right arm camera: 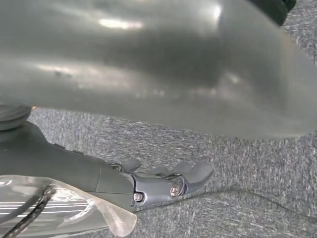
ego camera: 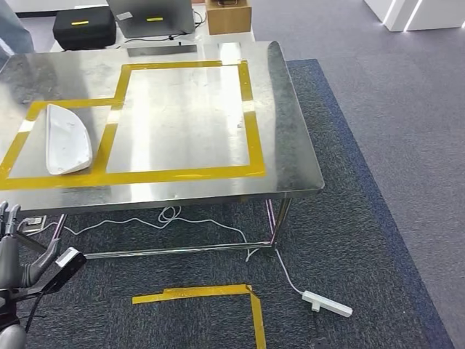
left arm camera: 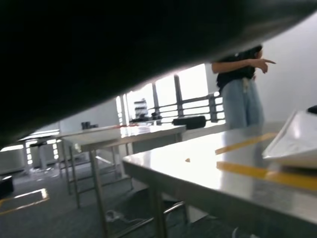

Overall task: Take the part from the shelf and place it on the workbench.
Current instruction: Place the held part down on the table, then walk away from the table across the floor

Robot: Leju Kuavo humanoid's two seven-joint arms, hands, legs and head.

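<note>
Our left hand [ego camera: 14,251] sits low, below the front edge of the workbench [ego camera: 285,131]; fingers spread apart, nothing in them, nothing touched; released. The arm hangs down beside the bench's near left corner, hand off the steel surface.

Our right hand [right arm camera: 164,181] shows in the right wrist view over grey carpet [right arm camera: 242,168]; fingers extended and close together, fairly straight, no object between them; it reads as released and holding nothing; it hangs above the floor, not touching it as far as we can tell.

The part [ego camera: 65,138], a white curved shell, lies flat on the workbench, inside the smaller yellow tape outline [ego camera: 33,116] at the bench's left end; that outline adjoins the larger yellow tape rectangle [ego camera: 255,123] nearer the bench's middle. The part is well apart from the left hand; hand below the bench edge, part on top and further in. In the left wrist view the part's pale edge [left arm camera: 295,141] rests on the bench top beside a yellow tape line [left arm camera: 269,173].

Around the workbench: a white power strip [ego camera: 328,303] and its cable on the carpet under the right front leg; yellow tape corner [ego camera: 219,294] on the floor in front of the bench; a black case [ego camera: 83,27] and a cardboard box [ego camera: 229,16] beyond its far edge; a person [left arm camera: 242,84] stands behind the bench, arm pointing sideways.
</note>
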